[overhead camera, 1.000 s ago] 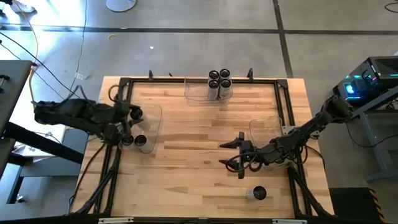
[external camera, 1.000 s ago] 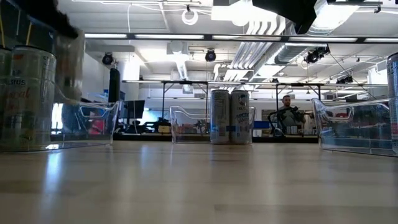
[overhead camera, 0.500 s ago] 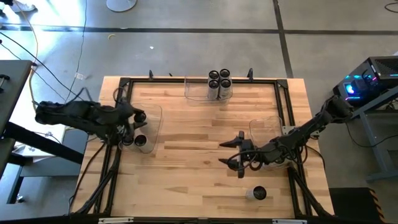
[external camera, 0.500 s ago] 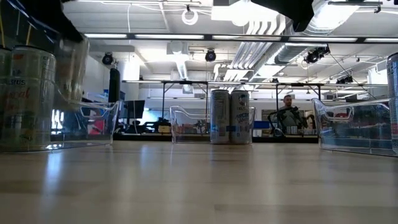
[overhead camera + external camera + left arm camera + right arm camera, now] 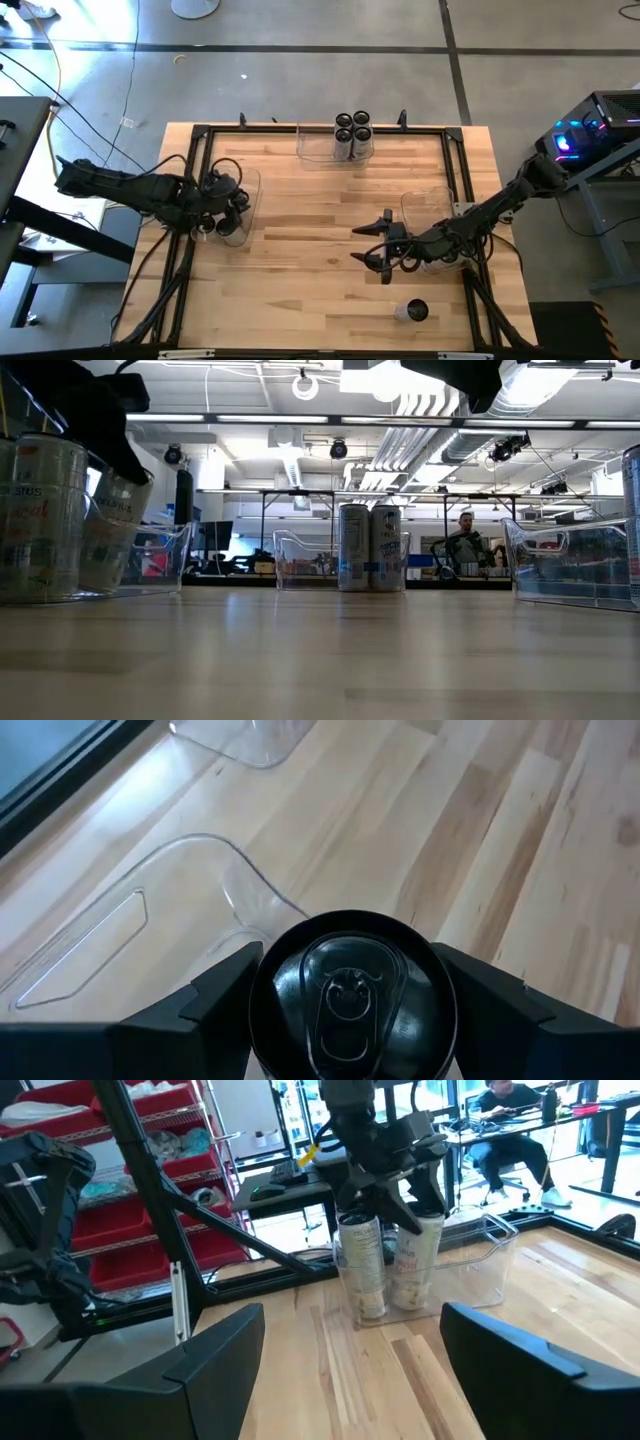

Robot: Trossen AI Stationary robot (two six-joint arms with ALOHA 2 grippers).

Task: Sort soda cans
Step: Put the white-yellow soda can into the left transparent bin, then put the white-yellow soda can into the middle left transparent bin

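Note:
My left gripper (image 5: 225, 195) is shut on a soda can (image 5: 350, 995) with a dark round top, low inside the clear left bin (image 5: 245, 205). The held can (image 5: 115, 540) leans beside an upright can (image 5: 40, 515) in that bin. My right gripper (image 5: 375, 245) hangs open over the table's middle right, pointing level toward the left bin, with nothing between its fingers (image 5: 215, 1370). Several cans (image 5: 352, 135) stand in the far bin. One can (image 5: 412, 312) stands alone near the front right. My left gripper pinches the can between its two fingers, one on each side just below the top rim (image 5: 262, 1010). The fingers (image 5: 215, 1005) slant down from above and from the table's left. The can hangs tilted in the bin; whether its bottom (image 5: 105, 588) touches the floor, I cannot tell.
A third clear bin (image 5: 430, 210) sits at the right, under my right arm. A black frame (image 5: 200, 135) runs along the table's edges. Bare wood lies across the table's middle. A person (image 5: 462, 540) sits in the room beyond.
My left gripper has gone down and toward the table's right, into the left bin, rolling as it went. The can it holds has come down with it and now leans, low beside the upright can.

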